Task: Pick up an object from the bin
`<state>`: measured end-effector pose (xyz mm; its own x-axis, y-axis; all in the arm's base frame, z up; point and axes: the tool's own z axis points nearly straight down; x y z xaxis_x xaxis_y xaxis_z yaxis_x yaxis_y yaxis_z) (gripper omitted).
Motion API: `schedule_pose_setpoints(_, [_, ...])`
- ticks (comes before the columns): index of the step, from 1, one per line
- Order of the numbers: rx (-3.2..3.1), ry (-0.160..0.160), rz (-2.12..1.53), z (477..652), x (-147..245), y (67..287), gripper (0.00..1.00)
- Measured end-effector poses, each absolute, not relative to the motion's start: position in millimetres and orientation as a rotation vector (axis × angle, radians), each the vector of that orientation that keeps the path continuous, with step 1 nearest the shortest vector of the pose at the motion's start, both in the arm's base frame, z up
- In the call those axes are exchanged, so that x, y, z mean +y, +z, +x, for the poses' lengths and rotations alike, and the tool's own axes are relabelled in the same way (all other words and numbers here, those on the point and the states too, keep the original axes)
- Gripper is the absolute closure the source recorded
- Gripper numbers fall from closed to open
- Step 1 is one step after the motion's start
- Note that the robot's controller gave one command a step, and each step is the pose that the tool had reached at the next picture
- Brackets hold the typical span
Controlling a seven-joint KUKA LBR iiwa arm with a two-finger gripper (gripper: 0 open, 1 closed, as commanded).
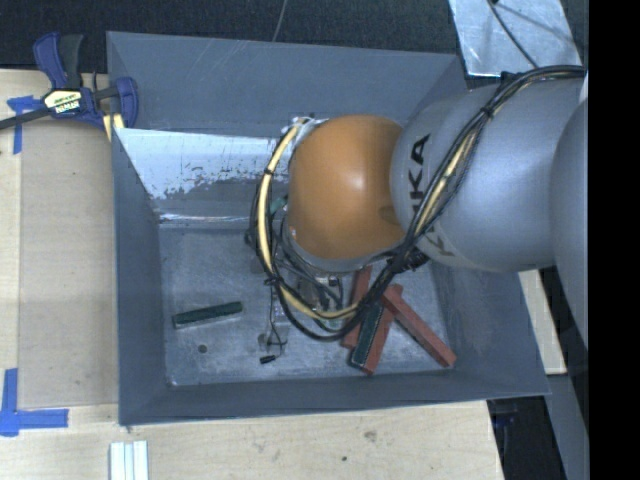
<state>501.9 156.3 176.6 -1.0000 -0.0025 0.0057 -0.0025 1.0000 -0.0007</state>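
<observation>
My gripper [316,286] sits low in the middle of the bin, mostly hidden under the arm's wrist and its cables. Just right of it lie crossed reddish-brown bars [415,328] with a dark flat bar [371,330] leaning across them, near the bin's front right corner. A dark green flat stick [207,314] lies on the bin floor to the left of the gripper, well apart from it. A small thin dark piece [270,346] shows just below and left of the gripper; whether it is loose I cannot tell.
A tiny dark speck [203,348] lies on the floor in front of the green stick. The arm reaches in from the right and covers the bin's right and back middle. Bare floor shows at the left and front left.
</observation>
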Motion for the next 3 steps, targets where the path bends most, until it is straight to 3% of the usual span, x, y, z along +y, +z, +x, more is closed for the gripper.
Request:
schedule_pose_setpoints(1, [-3.148, -0.002, -0.011, 504.7, 157, 178, 0.0])
schedule_pose_setpoints(2, [-3.146, -0.004, -0.096, 500.3, 189, 109, 0.0])
schedule_pose_setpoints(3, [-3.142, -0.002, 0.123, 499.6, 172, 71, 1.0])
